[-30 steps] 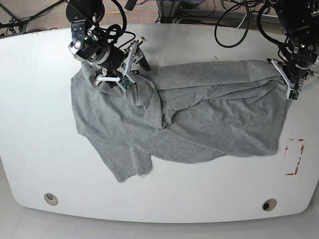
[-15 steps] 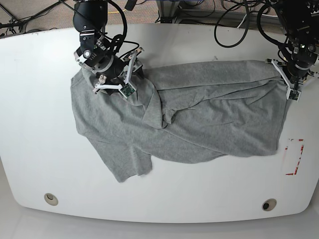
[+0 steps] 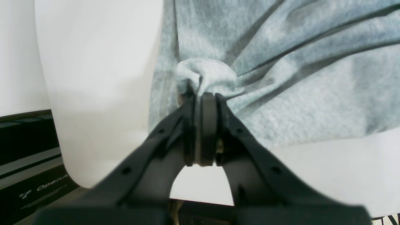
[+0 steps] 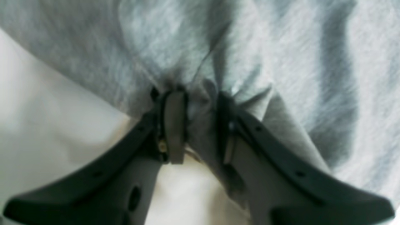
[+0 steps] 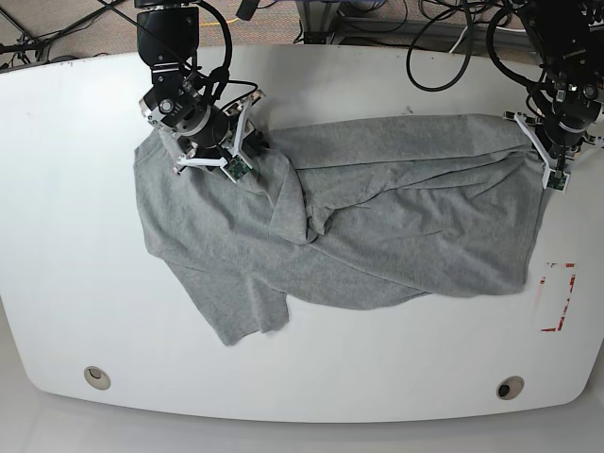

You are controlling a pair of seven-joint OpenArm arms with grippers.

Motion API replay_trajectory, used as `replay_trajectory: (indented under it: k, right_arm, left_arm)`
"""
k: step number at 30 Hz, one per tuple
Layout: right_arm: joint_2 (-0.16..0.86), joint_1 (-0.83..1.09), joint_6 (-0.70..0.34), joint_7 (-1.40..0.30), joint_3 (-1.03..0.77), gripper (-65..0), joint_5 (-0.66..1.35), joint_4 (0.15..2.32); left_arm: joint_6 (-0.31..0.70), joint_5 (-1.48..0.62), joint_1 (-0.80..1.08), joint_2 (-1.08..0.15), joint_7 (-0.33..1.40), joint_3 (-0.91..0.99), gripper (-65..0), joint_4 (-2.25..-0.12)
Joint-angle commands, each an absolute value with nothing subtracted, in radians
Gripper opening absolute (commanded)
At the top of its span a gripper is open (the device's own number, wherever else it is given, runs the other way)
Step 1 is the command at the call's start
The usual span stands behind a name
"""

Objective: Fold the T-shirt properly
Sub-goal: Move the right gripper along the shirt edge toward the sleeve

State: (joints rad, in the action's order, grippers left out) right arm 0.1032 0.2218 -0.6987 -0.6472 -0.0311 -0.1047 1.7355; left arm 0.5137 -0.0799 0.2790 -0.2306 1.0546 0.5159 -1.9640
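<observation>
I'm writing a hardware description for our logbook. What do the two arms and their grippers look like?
Both arms are black, trailing black cables. The left gripper has curved black fingers with grey pads; the right gripper looks the same. From above, white brackets and small green boards show on each wrist.

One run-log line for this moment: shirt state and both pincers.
heather-grey cotton T-shirt: spread, rumpled on white table | left pincer: shut on bunched edge | right pincer: closing around fabric fold

A white tabletop with rounded corners is seen from above — two small round holes are set near its front edge. A red-marked rectangle is placed at its right side. Black cables are spread over the floor behind it.
</observation>
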Motion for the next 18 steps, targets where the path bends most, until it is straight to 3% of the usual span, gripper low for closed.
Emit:
replay_trajectory:
  k: [1,5,18]
  right_arm:
    - [0.104,0.202,-0.698,-0.653,-0.033,-50.6,-0.111,1.75]
    - [0.102,0.216,-0.698,-0.659,-0.036,-65.0,-0.116,1.802]
    - [0.133,0.162,-0.698,-0.799,-0.104,-62.3,-0.105,1.948]
  left_arm:
    - [0.507,-0.079,0.272,-0.245,1.043,0.521,-65.0,-1.979]
    - [0.507,-0.079,0.272,-0.245,1.043,0.519,-65.0,-1.979]
    - [0.506,-0.079,0.272,-0.246,1.043,0.519,-65.0,-1.977]
